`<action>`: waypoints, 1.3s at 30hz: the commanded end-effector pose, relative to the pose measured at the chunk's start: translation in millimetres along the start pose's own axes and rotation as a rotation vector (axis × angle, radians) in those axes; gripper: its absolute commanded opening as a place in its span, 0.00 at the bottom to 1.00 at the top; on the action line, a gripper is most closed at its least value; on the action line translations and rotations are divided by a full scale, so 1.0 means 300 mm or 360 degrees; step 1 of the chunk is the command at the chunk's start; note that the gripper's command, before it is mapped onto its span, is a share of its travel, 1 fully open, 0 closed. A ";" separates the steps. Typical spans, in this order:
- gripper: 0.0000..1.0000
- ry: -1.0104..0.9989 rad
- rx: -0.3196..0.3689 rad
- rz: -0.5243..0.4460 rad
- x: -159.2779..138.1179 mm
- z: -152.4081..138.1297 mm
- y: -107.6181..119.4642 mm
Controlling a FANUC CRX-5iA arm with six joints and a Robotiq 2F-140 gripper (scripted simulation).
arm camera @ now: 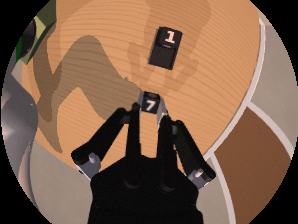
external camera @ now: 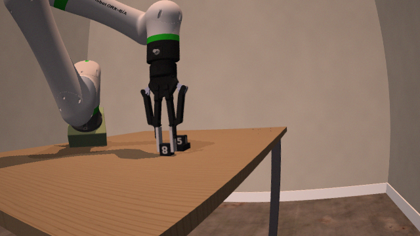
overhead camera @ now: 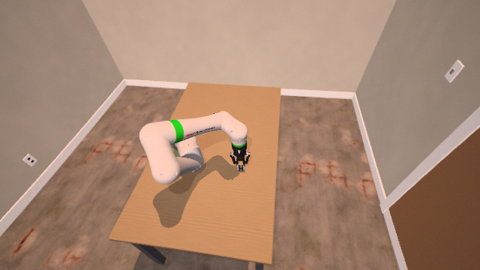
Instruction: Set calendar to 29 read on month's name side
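Observation:
A black cube (external camera: 166, 149) stands on the wooden table, apart from the tray, showing 8 on its side and 7 on top in the wrist view (arm camera: 150, 104). My gripper (external camera: 165, 144) points straight down with one finger on each side of this cube, shut on it while it rests on the table. It also shows in the top view (overhead camera: 241, 167). A second black cube (external camera: 180, 141) (arm camera: 170, 36), with 5 on its side and 1 on top, stands in the small dark tray (external camera: 183, 146) just behind. The month's name is not visible.
The arm's green base block (external camera: 86, 135) stands at the table's far left. The table's right edge (external camera: 262, 154) drops off a little beyond the tray.

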State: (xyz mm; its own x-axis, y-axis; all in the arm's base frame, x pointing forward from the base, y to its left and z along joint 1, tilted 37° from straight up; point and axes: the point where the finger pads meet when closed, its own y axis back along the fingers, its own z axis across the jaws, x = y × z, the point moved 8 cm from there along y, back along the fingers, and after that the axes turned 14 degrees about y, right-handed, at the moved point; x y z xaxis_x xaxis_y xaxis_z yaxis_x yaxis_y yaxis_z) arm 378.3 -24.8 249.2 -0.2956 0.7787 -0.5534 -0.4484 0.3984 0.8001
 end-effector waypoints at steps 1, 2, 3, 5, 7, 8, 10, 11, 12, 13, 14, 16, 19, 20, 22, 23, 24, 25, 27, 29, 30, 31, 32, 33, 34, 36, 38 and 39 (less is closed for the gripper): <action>0.17 0.0000 0.0000 0.0000 0.000 0.000 0.000; 0.17 0.0000 0.0000 0.0000 0.000 0.000 0.000; 0.17 0.0000 0.0000 0.0000 0.000 0.000 0.000; 0.17 0.0000 0.0000 0.0000 0.000 0.000 0.000; 0.17 0.0000 0.0000 0.0000 0.000 0.000 0.000; 0.17 0.0000 0.0000 0.0000 0.000 0.000 0.000; 0.17 0.0000 0.0000 0.0000 0.000 0.000 0.000; 0.17 0.0000 0.0000 0.0000 0.000 0.000 0.000; 0.17 0.0000 0.0000 0.0000 0.000 0.000 0.000; 0.17 0.0000 0.0000 0.0000 0.000 0.000 0.000; 0.17 0.0000 0.0000 0.0000 0.000 0.000 0.000; 0.17 0.0000 0.0000 0.0000 0.000 0.000 0.000; 0.17 0.0000 0.0000 0.0000 0.000 0.000 0.000; 0.17 0.0000 0.0000 0.0000 0.000 0.000 0.000; 0.17 0.0000 0.0000 0.0000 0.000 0.000 0.000; 0.17 0.0000 0.0000 0.0000 0.000 0.000 0.000; 0.17 0.0000 0.0000 0.0000 0.000 0.000 0.000; 0.17 0.0000 0.0000 0.0000 0.000 0.000 0.000; 0.17 0.0000 0.0000 0.0000 0.000 0.000 0.000; 0.17 0.0000 0.0000 0.0000 0.000 0.000 0.006; 0.17 0.0000 0.0000 0.0000 0.000 0.000 0.012; 0.17 0.0000 0.0000 0.0000 0.000 0.000 0.022; 0.17 0.0000 0.0000 0.0000 0.000 0.000 0.036; 0.17 0.0000 0.0000 0.0000 0.000 0.000 0.052; 0.17 0.0000 0.0000 0.0000 0.000 0.000 0.072; 0.17 0.0000 0.0000 0.0000 0.000 0.000 0.118; 0.17 0.0000 0.0000 0.0000 0.000 0.000 0.169; 0.17 0.0000 0.0000 0.0000 0.000 0.000 0.195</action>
State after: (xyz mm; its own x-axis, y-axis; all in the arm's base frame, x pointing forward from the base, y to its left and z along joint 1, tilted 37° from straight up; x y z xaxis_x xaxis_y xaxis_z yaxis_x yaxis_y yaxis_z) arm 364.4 -11.8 276.3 -0.2970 0.7792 -0.5520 -0.4485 0.3966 0.8010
